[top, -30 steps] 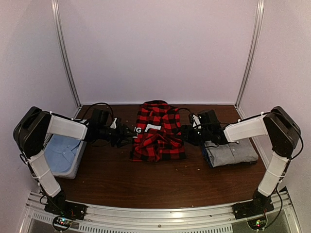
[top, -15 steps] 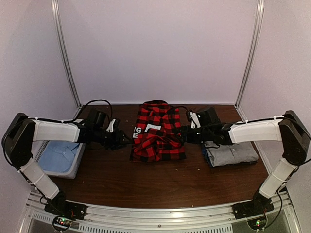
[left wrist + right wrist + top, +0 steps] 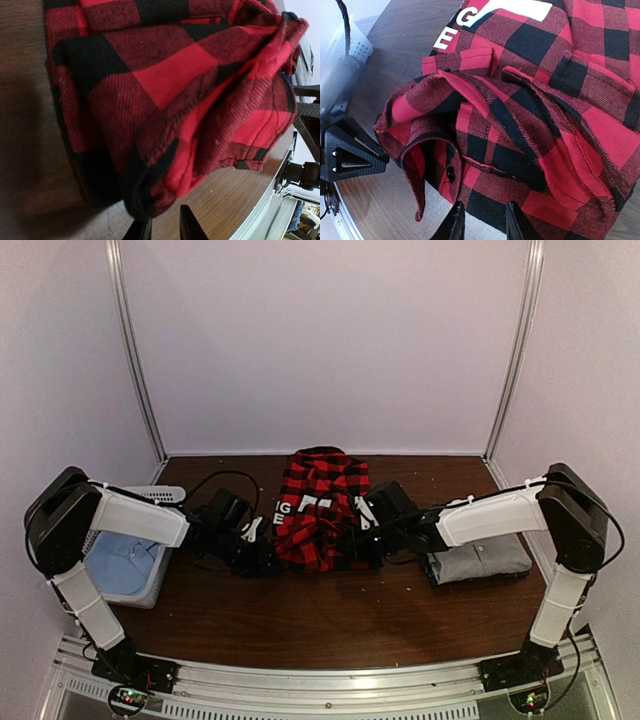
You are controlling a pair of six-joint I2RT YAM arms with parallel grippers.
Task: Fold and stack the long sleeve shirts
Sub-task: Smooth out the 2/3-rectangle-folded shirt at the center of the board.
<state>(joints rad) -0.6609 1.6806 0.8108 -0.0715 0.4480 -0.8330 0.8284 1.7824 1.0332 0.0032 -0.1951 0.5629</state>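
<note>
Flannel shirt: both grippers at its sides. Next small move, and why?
Probably ease both forward and close on the hem. Left gripper and right gripper sit at opposite sides of the flannel shirt, jaws narrow but not shut, bunched cloth just past the fingertips; nothing looks pinched yet.

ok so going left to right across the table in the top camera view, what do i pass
white basket holding a blue cloth → left gripper → red-and-black flannel shirt → right gripper → folded grey shirt
</note>
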